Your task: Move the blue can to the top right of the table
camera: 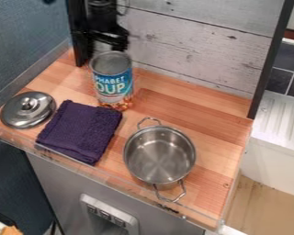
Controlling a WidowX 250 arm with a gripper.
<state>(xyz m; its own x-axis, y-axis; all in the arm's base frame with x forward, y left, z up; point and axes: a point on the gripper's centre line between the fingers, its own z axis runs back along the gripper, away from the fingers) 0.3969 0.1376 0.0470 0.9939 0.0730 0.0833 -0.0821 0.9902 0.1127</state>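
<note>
The gripper (pixel 110 40) hangs at the upper left of the camera view, just above and behind the top rim of the blue can; whether they touch, I cannot tell. The blue can (pixel 113 83), a soup can with a silver lid, is upright on the back left part of the wooden table (pixel 201 117), just behind a folded purple cloth.
The purple cloth (pixel 81 131) lies at the left, with a metal lid (pixel 28 109) beside it. A steel pot (pixel 160 155) with two handles sits front and centre-right. A whitewashed plank wall (pixel 195 53) borders the back, ending at a dark post on the right.
</note>
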